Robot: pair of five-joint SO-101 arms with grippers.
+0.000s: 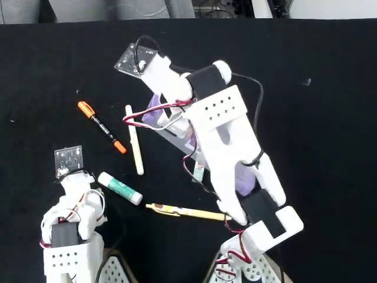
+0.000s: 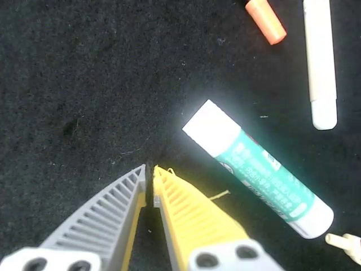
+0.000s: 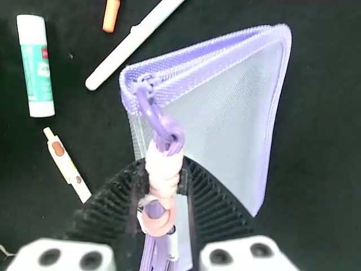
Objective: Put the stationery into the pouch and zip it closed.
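From above, a black table [image 1: 318,147] is seen with an orange marker [image 1: 101,126], white pen [image 1: 134,140], glue stick [image 1: 119,188] and yellow pen [image 1: 185,211] laid beside the purple pouch [image 1: 152,109]. At the left wrist, the left gripper [image 2: 150,189] is pressed together, empty. At the right wrist, the right gripper [image 3: 163,169] is clamped on the zip pull [image 3: 162,132].

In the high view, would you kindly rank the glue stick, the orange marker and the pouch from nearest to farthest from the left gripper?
From the left gripper:
1. glue stick, right beside it, toward the table's middle.
2. orange marker, farther up the table.
3. pouch, farthest, up and across toward the middle, its zipper pull in the right gripper.
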